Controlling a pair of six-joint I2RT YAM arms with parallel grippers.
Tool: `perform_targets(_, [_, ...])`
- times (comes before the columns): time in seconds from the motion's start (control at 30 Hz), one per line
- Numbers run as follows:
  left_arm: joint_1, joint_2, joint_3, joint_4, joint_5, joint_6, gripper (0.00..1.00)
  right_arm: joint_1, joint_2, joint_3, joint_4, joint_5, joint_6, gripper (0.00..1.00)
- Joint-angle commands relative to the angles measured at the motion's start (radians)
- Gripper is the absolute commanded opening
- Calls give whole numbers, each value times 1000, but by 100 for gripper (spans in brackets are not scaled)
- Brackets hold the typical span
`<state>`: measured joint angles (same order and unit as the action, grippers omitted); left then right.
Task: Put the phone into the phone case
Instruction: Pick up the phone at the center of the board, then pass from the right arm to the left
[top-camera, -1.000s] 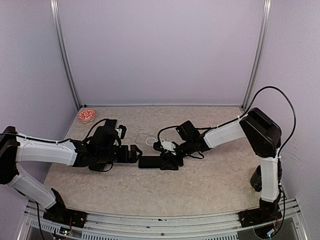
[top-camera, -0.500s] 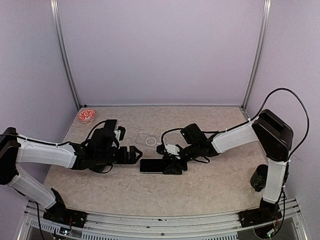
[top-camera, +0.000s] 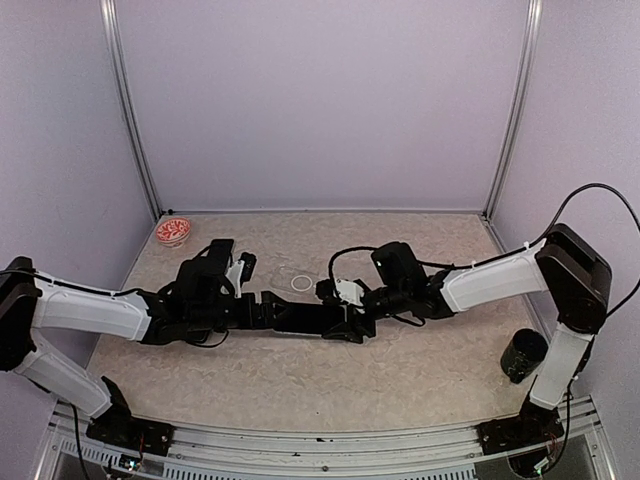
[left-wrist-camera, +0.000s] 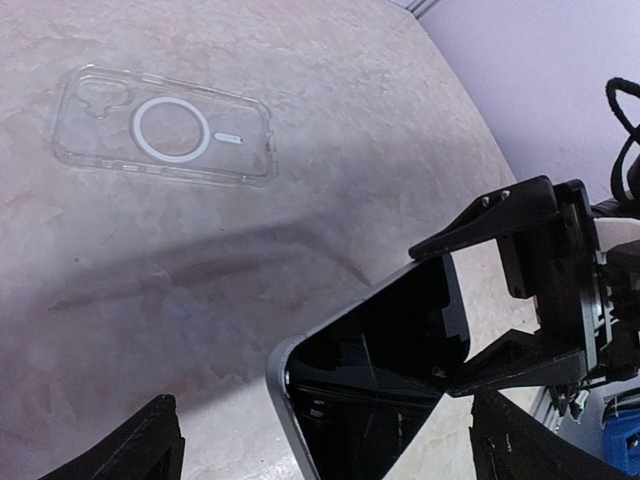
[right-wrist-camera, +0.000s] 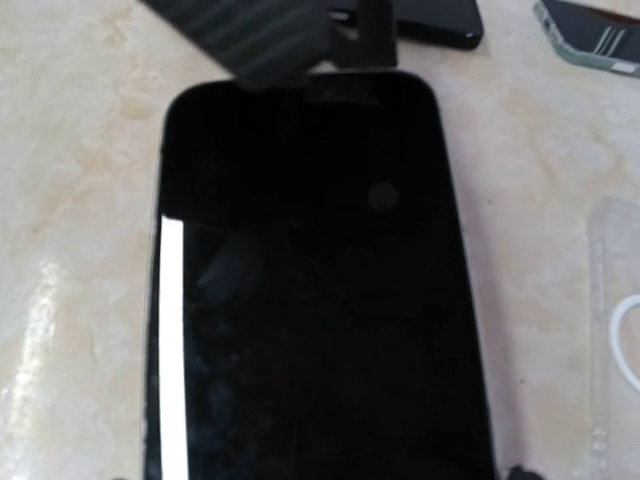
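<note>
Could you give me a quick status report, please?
Left gripper open, straddling phone. Right gripper clamped on its far end. Empty case lies apart. Nothing between them.

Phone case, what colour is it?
The phone case is clear with a white ring, best in left wrist view.

Marbled table (top-camera: 400, 380): clear phone case (left-wrist-camera: 165, 127), red bowl (top-camera: 173, 231).

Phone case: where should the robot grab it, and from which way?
Pinch the phone case across its two long edges, near the middle, coming straight down from above. It lies flat on the table, with low thin walls, so the narrow width is probably the only span that fits. The open left hand looks free; the right hand holds the phone.
</note>
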<state>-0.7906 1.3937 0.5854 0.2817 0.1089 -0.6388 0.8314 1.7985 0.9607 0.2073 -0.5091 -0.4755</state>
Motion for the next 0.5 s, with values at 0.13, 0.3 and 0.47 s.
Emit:
perform_targets(0.13, [2, 1, -19, 160, 179, -21, 94, 32, -57, -32, 115, 38, 18, 57])
perform_targets(0.3, [-2, 31, -16, 206, 222, -37, 91, 54, -72, -47, 138, 56, 14, 57])
perform_targets(0.47, [-4, 42, -18, 188, 192, -45, 91, 67, -86, -60, 151, 85, 9, 57])
